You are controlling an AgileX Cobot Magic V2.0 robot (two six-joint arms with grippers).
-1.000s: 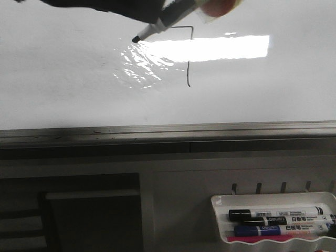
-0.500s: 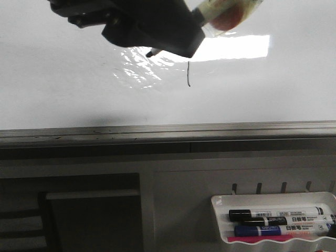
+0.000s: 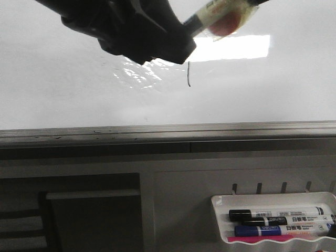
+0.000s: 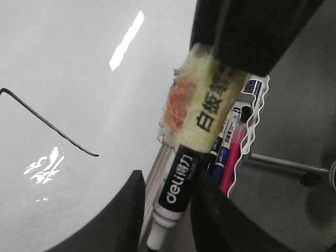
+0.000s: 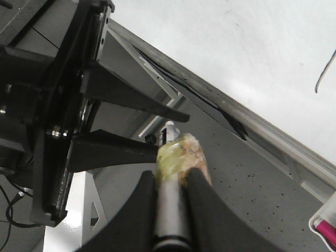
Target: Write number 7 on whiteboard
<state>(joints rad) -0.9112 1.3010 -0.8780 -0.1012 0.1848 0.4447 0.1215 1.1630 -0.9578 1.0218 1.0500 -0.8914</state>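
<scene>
At 11 o'clock over the whiteboard (image 3: 52, 89), left claw (image 3: 136, 31) spread apart, flanking the marker (image 4: 181, 173) near its tip without clamping. At that claw's 4 o'clock, on the board, lower downstroke of the number 7 (image 3: 188, 73), top stroke hidden in front view. Toward 1 o'clock, right claw (image 5: 170, 178) clenched on the marker's taped barrel.

This looks like an office or lab bench set up for robot trials: a large glossy white whiteboard (image 3: 63, 94) with a grey metal edge strip stands upright, and a small white plastic tray (image 3: 273, 198) of capped markers (image 3: 278, 214) hangs beside grey cabinet panels (image 3: 173, 194).
</scene>
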